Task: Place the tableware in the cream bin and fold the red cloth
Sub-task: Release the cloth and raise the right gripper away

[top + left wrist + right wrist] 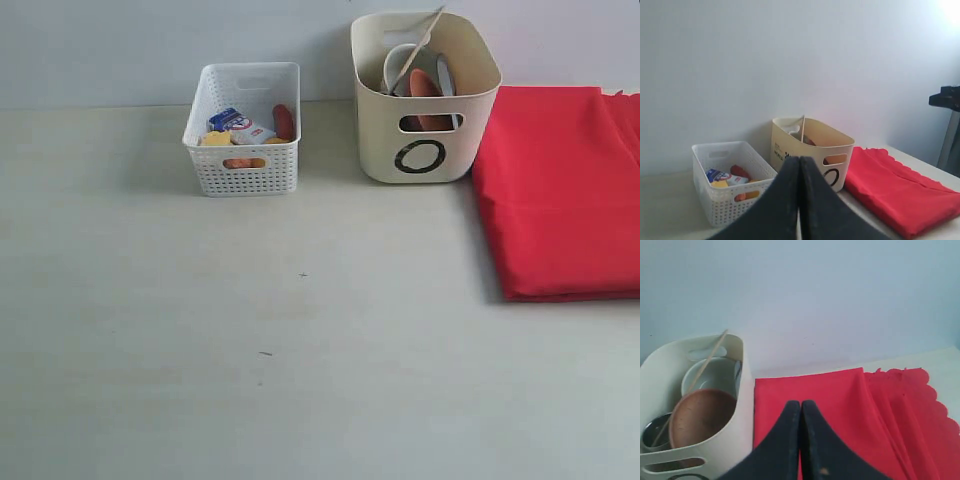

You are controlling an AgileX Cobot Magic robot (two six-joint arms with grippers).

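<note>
Exterior view: the tall cream plastic bin (380, 130) stands at the back of the worktop (300, 350). It holds a round brown clay plate (425, 90), a pale bowl (398, 62) and a thin wooden chopstick (418, 45). The folded bright-red cloth (560, 190) lies flat just beside the bin's right side.

Left wrist view: I see the left hand (799, 159) pressed together and holding nothing. The white perforated basket (725, 205) is beyond it.

Right wrist view: the right hand (801, 403) is likewise together and empty, pointing toward the cloth. A shiny steel cup (652, 432) sits low in the bin.
</note>
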